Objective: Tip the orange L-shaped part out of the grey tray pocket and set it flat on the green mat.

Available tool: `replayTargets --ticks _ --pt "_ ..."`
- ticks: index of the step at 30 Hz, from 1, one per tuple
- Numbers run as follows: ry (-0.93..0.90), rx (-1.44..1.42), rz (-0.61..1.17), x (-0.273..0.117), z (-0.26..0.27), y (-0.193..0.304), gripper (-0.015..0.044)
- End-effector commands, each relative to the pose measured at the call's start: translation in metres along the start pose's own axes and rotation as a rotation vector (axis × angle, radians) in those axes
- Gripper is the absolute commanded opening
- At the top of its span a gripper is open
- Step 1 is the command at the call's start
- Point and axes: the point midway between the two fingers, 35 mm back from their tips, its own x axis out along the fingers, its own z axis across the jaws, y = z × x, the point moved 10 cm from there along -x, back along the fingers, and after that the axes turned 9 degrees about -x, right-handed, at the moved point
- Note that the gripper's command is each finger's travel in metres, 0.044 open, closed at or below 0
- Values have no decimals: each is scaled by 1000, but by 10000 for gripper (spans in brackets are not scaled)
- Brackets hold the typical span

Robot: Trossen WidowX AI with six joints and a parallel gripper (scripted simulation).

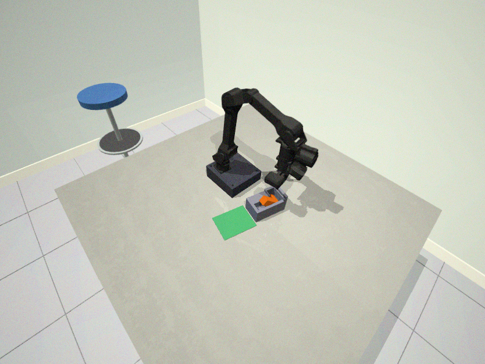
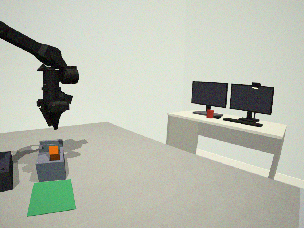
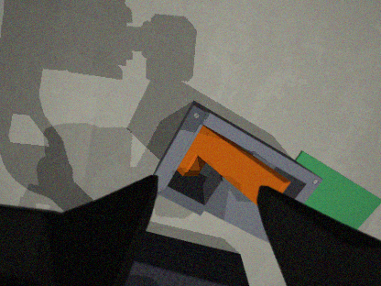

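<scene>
Right, on my counter (image 1: 274, 282) the tray (image 2: 50, 169) sits beside the mat (image 2: 51, 197), part (image 2: 54, 152) tipped in its pocket, one end raised. My hand (image 2: 54, 125) hovers above, fingers apart, empty. I'd straddle that raised end squarely before pinching.

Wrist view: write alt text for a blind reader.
An orange L-shaped part lies tilted in a grey tray, seen from above between the open end effector's two dark fingers. A green mat shows just past the tray.

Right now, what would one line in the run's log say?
claw: open, empty, above tray | orange part: tipped, one end raised | green mat: part not there
</scene>
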Motion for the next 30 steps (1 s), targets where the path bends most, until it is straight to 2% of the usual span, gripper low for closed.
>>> replayTargets --ticks 1,10,24,30 --pt "-5 -436 8 -1 -20 10 280" --pt "-13 -1136 15 -2 -49 27 280" --pt "-13 -1150 15 -1 -50 27 280" --pt "-13 -1150 15 24 -50 27 280"
